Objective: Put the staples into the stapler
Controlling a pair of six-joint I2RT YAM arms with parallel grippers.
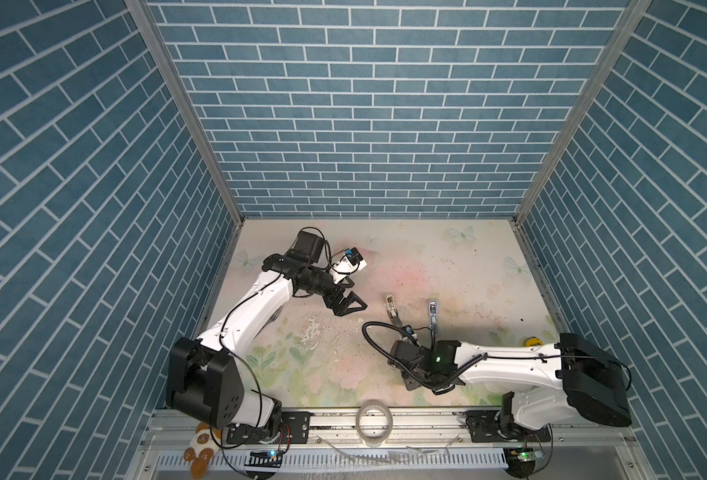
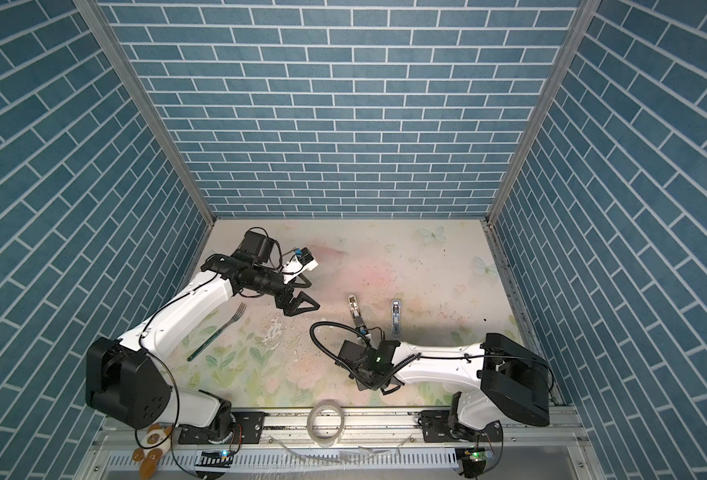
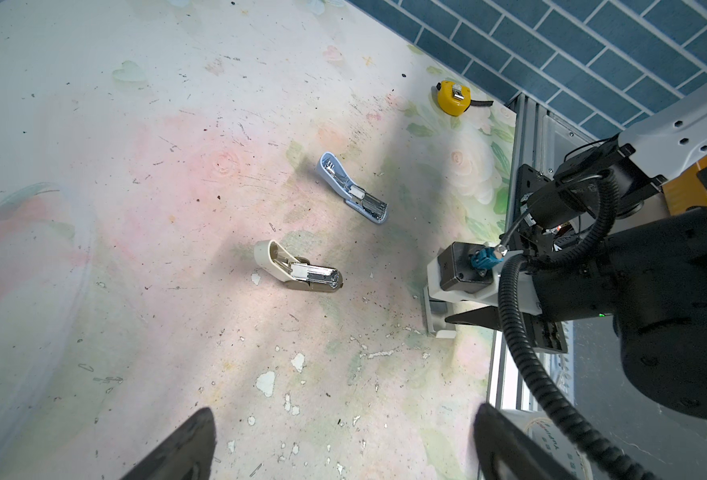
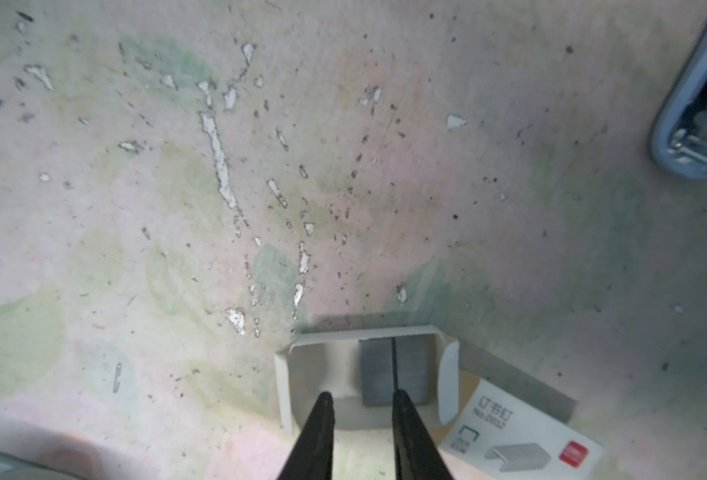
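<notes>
Picking a strip out of the box is the step we judge to be in hand, with nothing loaded so far. On the floral table mat (image 1: 426,257) the right arm reaches low over the near side. The left arm hangs toward the far left, and its left gripper (image 3: 343,449) is spread wide and empty, looking down on both staplers.

We see the beige stapler (image 3: 297,272) and the blue stapler (image 3: 351,193) lying apart, each swung open with its metal magazine bared. We cannot tell which one is meant to be filled.

Under the right wrist lies the box. The printed sleeve (image 4: 522,440) is flat on the mat, and the inner tray (image 4: 335,361) is out of it, just beside it. Grey staple strips (image 4: 414,370) sit toward one side of the tray, and a dark seam parts them into two blocks.

The right gripper (image 4: 364,399) is down at the tray with its jaws a narrow gap apart. One finger is over bare tray floor and the other over the seam, so they straddle one block. A sliver of tray shows between that block and the finger, so we read the block as not yet pinched.

Next we would need to close gently on the block and lift it straight, without dragging the light tray. Then we would carry the strip to an open magazine.
</notes>
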